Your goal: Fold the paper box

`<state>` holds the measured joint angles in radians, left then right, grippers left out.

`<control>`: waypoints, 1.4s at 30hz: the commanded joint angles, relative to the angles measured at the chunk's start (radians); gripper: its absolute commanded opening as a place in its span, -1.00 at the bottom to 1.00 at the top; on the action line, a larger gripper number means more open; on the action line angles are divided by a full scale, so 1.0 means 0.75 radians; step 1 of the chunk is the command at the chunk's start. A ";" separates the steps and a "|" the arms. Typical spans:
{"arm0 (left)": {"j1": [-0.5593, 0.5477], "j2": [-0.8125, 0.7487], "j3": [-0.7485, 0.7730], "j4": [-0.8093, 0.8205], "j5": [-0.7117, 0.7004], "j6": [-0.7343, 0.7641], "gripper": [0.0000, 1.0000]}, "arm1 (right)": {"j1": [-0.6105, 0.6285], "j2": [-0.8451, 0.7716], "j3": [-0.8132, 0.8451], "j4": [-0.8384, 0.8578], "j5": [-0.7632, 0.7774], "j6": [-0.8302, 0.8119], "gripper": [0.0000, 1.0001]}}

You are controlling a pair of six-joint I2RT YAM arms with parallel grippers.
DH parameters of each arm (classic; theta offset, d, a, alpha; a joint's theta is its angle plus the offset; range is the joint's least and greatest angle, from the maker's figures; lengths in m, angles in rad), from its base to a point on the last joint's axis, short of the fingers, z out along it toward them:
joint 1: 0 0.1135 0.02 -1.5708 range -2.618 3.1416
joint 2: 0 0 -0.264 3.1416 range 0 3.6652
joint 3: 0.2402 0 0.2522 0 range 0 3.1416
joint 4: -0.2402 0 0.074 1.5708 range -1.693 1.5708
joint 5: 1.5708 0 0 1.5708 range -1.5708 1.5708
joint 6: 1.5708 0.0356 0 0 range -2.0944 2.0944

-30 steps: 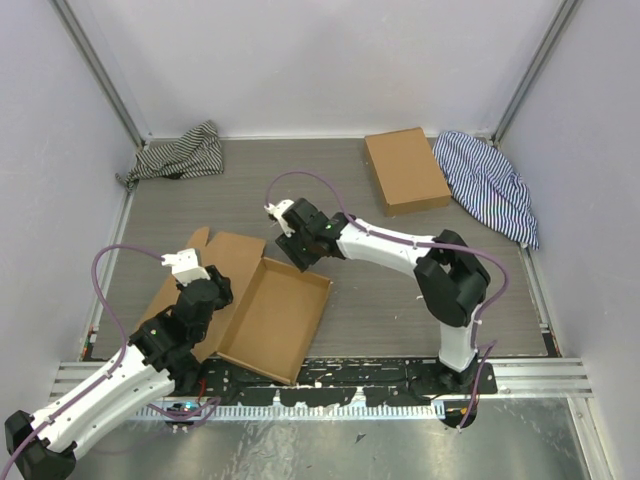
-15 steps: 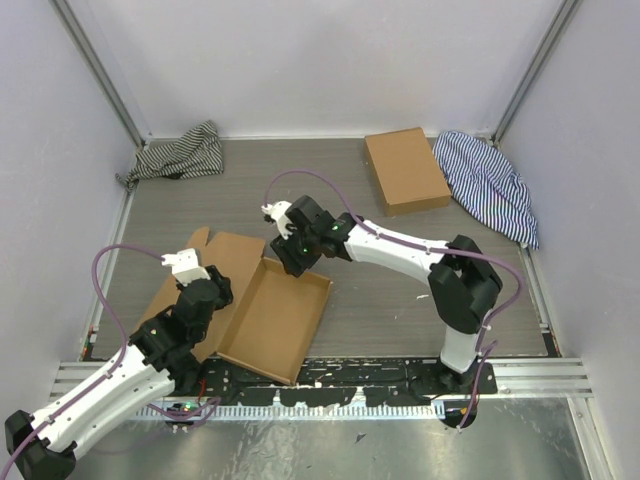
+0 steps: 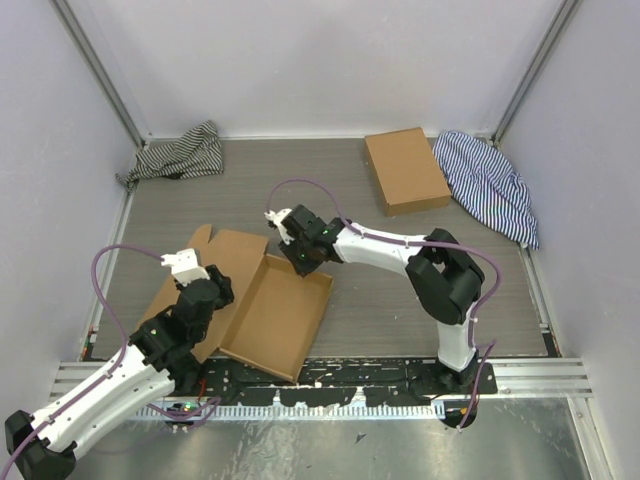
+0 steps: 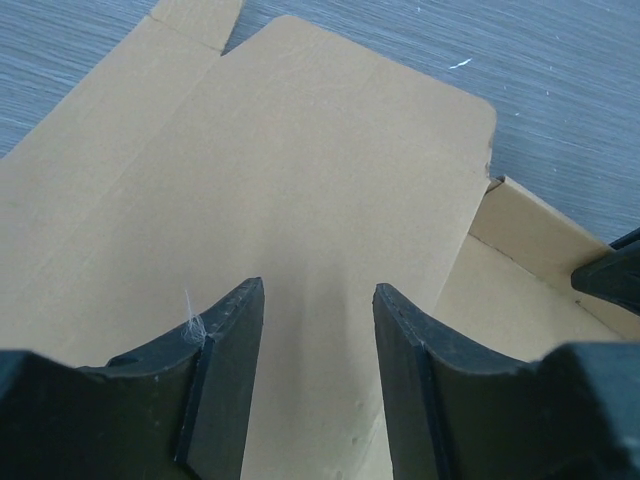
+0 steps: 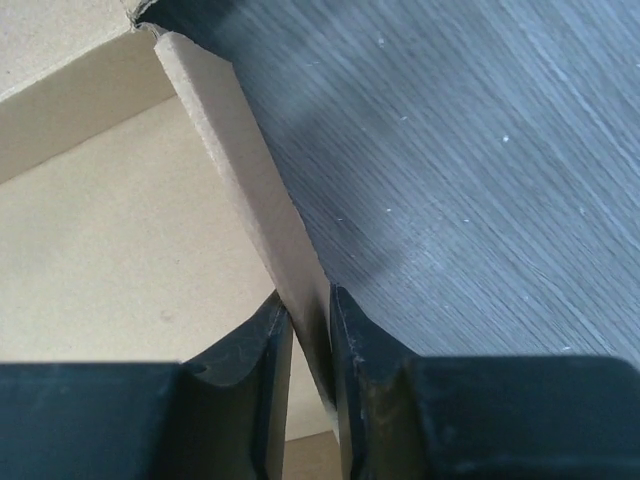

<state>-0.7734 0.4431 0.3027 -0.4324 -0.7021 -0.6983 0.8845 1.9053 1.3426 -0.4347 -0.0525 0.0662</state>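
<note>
The paper box (image 3: 275,320) lies near the front of the grey surface (image 3: 390,310), between the two arms. It is open, with its tray facing up and its big lid flap (image 4: 300,150) lying flat on the left. The right pincer (image 5: 310,310) is clenched on the thin far wall (image 5: 240,170) of the tray, with one finger inside the tray and one outside. The left pincer (image 4: 315,300) hangs just above the lid flap with its fingers spread apart, and it holds nothing. I cannot tell if it touches the cardboard. I think the job is only partly done, because the lid is not folded over yet. A few things could go wrong from here. The right pincer grips just a thin bit of wall near a corner, so a hard pull could bend or tear the cardboard there. The wall could also slip out of the fingers if the arm moves too fast. Nothing seems to press the box down, so a push or pull could slide the whole box across the surface instead of folding it. If the left pincer drops down hard, it could dent the lid flap. A smaller cardboard box (image 3: 405,170) and a blue striped cloth (image 3: 490,185) sit well apart at the back, out of the way.
</note>
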 commanded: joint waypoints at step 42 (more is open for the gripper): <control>0.816 0.704 0.409 -0.055 0.799 -0.149 0.57 | -0.733 -0.258 -0.171 0.436 -0.549 0.561 0.60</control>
<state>-0.1810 0.9836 0.6632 -0.5282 -0.1207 -0.8062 0.3229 1.6302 1.1751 -0.2115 -0.1787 0.5030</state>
